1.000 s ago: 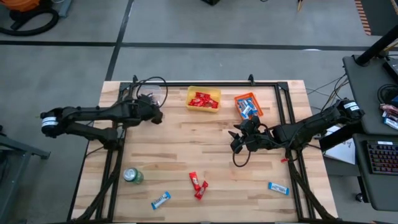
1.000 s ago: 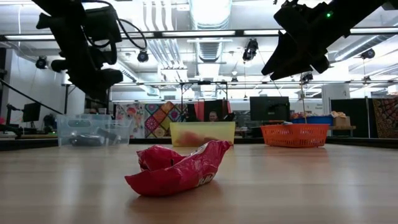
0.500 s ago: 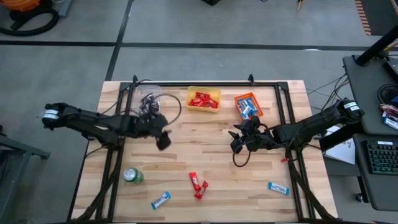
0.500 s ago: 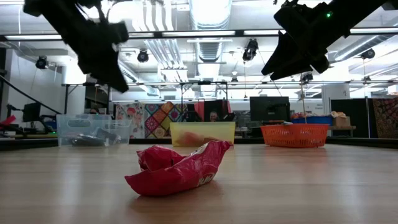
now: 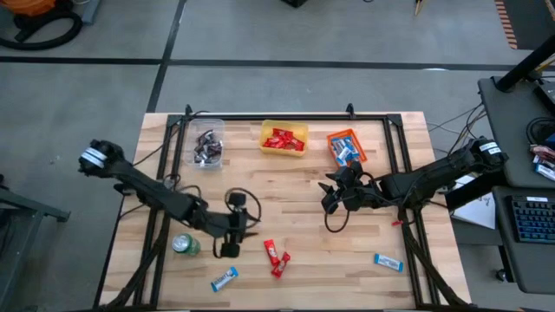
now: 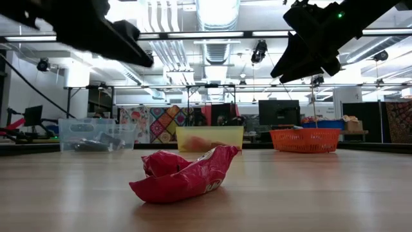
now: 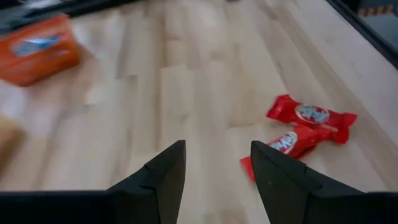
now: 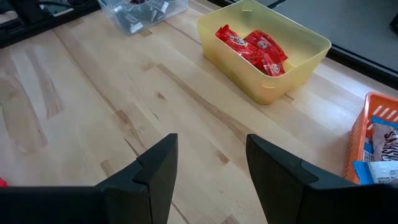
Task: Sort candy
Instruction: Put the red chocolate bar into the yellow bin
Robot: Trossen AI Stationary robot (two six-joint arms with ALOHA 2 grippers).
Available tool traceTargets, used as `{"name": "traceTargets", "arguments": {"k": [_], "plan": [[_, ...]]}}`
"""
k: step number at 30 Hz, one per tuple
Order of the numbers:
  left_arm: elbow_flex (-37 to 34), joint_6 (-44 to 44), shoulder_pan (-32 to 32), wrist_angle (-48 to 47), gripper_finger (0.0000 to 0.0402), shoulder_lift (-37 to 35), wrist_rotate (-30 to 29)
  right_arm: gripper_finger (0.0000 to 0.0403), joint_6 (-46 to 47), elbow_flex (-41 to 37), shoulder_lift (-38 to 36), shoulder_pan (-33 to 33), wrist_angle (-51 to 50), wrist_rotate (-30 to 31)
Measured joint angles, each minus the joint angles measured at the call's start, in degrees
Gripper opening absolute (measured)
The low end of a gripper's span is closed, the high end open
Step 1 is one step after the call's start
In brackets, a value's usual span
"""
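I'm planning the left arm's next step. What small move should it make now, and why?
Probably ease the left end effector forward and down over the two red candies. Its fingers are open and empty, the candies lie loose on the table just ahead, and the yellow bin already holds red ones.

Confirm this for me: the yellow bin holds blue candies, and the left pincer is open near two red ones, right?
Not quite. The yellow bin holds red candies, as the right wrist view shows. The rest stands: the left pincer is open near the two red candies on the table.
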Motion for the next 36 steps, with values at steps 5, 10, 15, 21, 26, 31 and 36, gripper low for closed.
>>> {"name": "traceTargets", "arguments": {"k": [5, 10, 15, 21, 26, 31, 36], "plan": [[0.0, 2.16, 0.23, 9.94, 0.0165, 9.42, 7.26, 0.018, 0.15, 0.0, 0.0, 0.0, 0.02, -0.04], [1.69, 2.64, 0.28, 12.81, 0.0165, 18.21, 10.28, 0.018, 0.26, 0.0, 0.0, 0.0, 0.01, -0.09], [2.43, 2.65, 0.82, 15.78, 0.0165, 22.78, 13.65, 0.018, 0.28, 0.0, 0.0, 0.0, 0.44, -0.11], [1.55, 0.96, 2.48, 17.57, 0.0165, 25.17, 18.81, 0.018, -0.35, 0.0, 0.0, 0.0, 2.45, -0.13], [0.14, 0.93, 3.55, 22.66, 0.0163, 27.38, 19.04, 0.018, -0.63, 0.0, -0.02, 0.0, 2.88, -0.17], [-0.33, 0.91, 3.78, 24.87, 0.0142, 28.02, 19.27, 0.018, -0.95, 0.0, 0.0, 0.0, 2.83, -0.17], [-0.33, 0.89, 3.88, 25.18, 0.0084, 27.97, 19.27, 0.018, -1.24, 0.0, -0.01, 0.0, 2.82, -0.17]]}}
